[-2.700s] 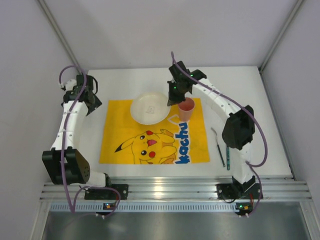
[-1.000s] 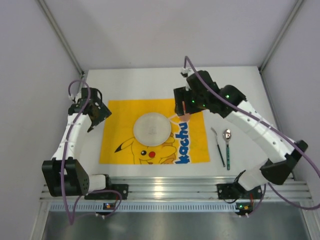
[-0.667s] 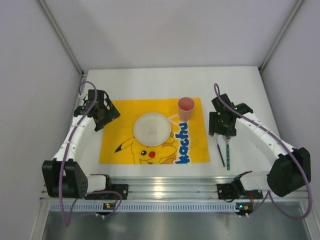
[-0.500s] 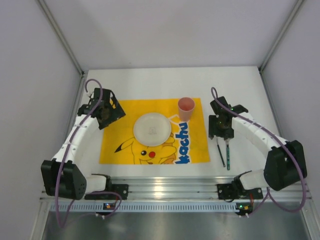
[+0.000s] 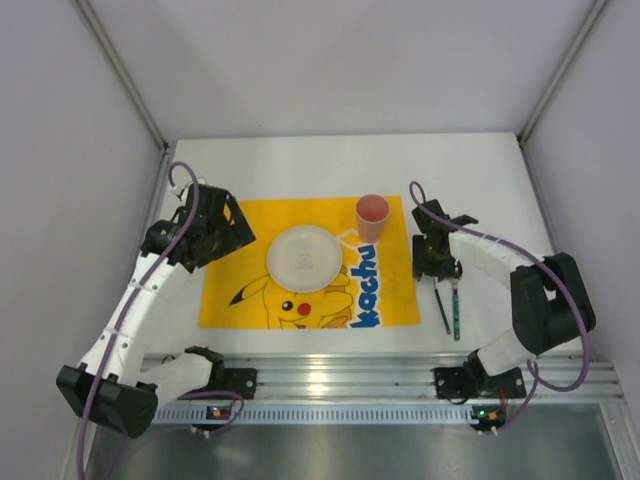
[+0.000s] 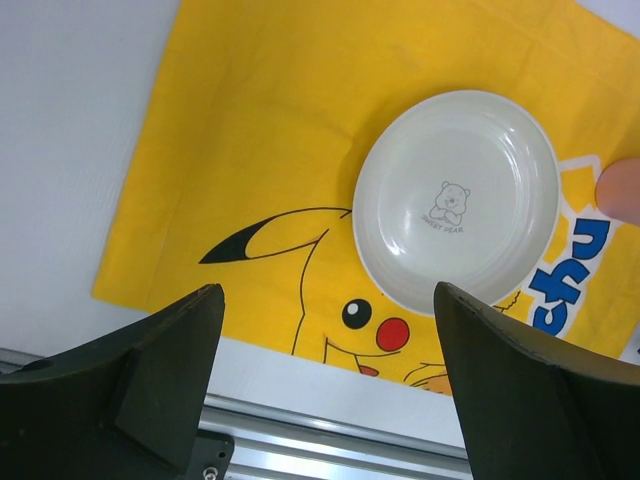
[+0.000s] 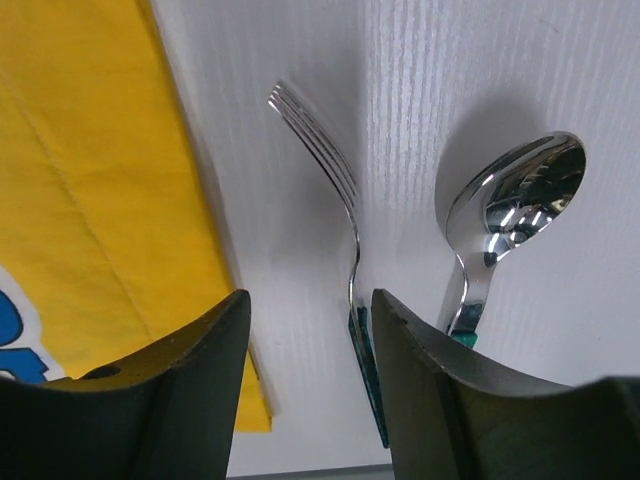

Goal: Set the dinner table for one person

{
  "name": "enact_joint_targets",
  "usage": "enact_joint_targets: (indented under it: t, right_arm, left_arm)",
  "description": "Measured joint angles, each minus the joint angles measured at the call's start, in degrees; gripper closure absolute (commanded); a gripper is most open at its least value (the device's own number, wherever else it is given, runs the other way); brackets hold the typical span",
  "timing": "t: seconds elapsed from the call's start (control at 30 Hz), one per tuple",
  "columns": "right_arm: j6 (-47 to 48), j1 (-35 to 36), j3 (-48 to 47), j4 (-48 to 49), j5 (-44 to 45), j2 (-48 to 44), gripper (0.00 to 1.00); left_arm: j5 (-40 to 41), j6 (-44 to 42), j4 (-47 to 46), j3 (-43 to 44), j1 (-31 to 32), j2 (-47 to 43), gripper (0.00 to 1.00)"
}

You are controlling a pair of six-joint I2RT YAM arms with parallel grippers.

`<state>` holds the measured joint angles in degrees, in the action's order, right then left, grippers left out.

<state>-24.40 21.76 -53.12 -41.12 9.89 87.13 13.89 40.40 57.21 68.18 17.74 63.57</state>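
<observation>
Done with the pink cup (image 5: 372, 215): let go of it and left it standing on the yellow mat (image 5: 235, 285), on the side nearer the far edge of the tabletop (image 5: 300, 165). Also moved: the white plate (image 5: 303, 257), now in the middle of the mat, closer to the near edge than a moment ago.

Then swung the right tool (image 7: 310, 300) away from the cup and over toward the right edge, down to the fork (image 7: 345, 215) and the spoon (image 7: 515, 195), lying side by side on the bare white tabletop just beside the mat. Fingers a little apart now, one on each side of the fork's handle, nothing pinched yet. Cannot tell if touching the fork.

Brought the left tool (image 6: 327, 295) in from the left edge as well. Hangs over the mat, spread wide, holding nothing, looking down at the plate.

Under it all, the tabletop, with its ribbed rail (image 5: 330, 375) along the near edge.

Means two jobs likely done, plate and cup, and two left, fork and spoon. Probably about to pinch the fork and carry it next to the plate. Needs care: thin, flat and shiny, so easy to slip, and close to the spoon, so easy to bump.
</observation>
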Motion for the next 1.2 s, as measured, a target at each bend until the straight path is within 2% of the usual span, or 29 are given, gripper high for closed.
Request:
enact_joint_targets:
  t: [0.07,0.17,0.2,0.27,0.4,0.57,0.67,0.77,0.93,1.07,1.2]
  right_arm:
    - [-0.1,-0.5,0.8,0.7,0.2,1.0,0.51]
    - [-0.2,-1.5,1.8,2.1,0.4,2.2,0.61]
    - [-0.1,-1.9,2.1,2.5,0.4,2.5,0.69]
    - [-0.1,-2.6,2.4,3.2,0.1,3.1,0.76]
    - [0.0,-3.0,2.2,4.4,0.0,3.6,1.0]
    - [0.3,-3.2,1.2,3.6,0.2,4.3,1.0]
    - [0.4,-3.2,-0.3,1.7,0.3,4.5,1.0]
    - [0.4,-3.3,-4.3,-2.4,0.4,3.8,1.0]
    - [-0.1,-3.3,-19.3,-9.0,-2.5,-2.5,1.0]
    - [-1.8,-3.5,-29.3,-9.7,-9.9,-9.1,1.0]
    - [-6.3,-3.6,-32.0,-9.3,-20.0,-13.5,1.0]
  left_arm:
    - [0.4,0.1,1.4,0.5,0.0,-1.1,0.1]
    - [0.7,0.2,3.0,1.3,0.0,-1.5,0.09]
    - [0.7,0.2,3.3,1.5,0.0,-1.4,0.1]
    - [0.7,0.2,4.0,2.1,0.0,-1.0,0.1]
    - [0.5,0.0,4.6,4.0,0.0,0.5,0.1]
    - [0.1,-1.3,4.4,6.3,0.2,1.9,0.1]
    - [-2.8,-3.6,3.3,6.6,0.8,1.9,0.09]
    - [-9.3,-5.8,-0.1,6.6,1.3,1.9,0.09]
    - [-23.5,-6.1,-11.2,4.9,3.1,1.9,0.08]
    - [-29.6,-5.9,-18.8,5.5,8.2,4.9,0.08]
    - [-29.6,-7.1,-21.8,12.5,17.0,13.4,0.09]
